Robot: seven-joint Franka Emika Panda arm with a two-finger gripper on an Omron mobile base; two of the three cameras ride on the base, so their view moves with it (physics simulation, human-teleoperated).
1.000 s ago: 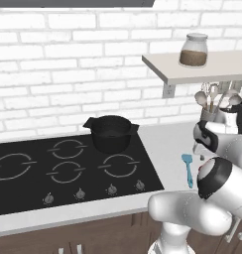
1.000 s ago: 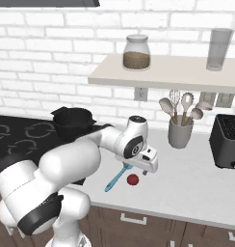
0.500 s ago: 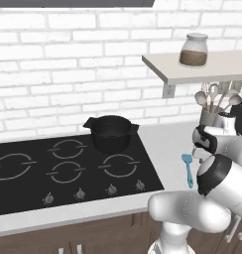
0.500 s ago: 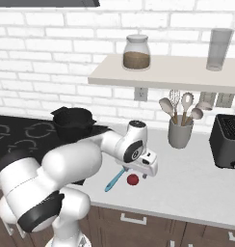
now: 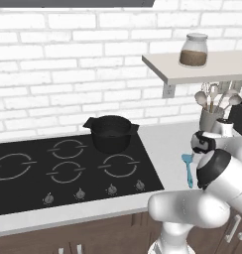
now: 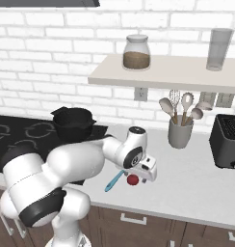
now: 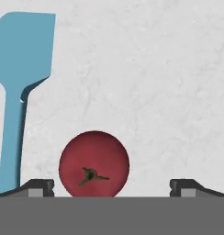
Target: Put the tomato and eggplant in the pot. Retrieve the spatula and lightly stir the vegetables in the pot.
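Observation:
The tomato (image 7: 94, 164), a small red ball, lies on the pale counter directly under my hand; it also peeks out below the hand (image 6: 133, 180). My gripper (image 7: 112, 188) is open, its fingertips (image 7: 39, 187) standing wide on both sides of the tomato without touching it. The light-blue spatula (image 7: 21, 82) lies flat just beside the tomato (image 6: 114, 181) (image 5: 187, 167). The black pot (image 5: 111, 133) stands on the back right burner of the cooktop (image 6: 73, 123), left of the hand. The eggplant is out of view.
A grey utensil cup (image 6: 180, 133) with beige spoons and a whisk stands at the wall, with a black toaster (image 6: 228, 141) to its right. Above, a shelf (image 6: 158, 77) holds a jar (image 6: 136, 52) and a glass (image 6: 218, 42). The black cooktop (image 5: 68, 166) spans the left.
The hand has sunk a little lower over the tomato. The tomato, spatula and pot have not moved.

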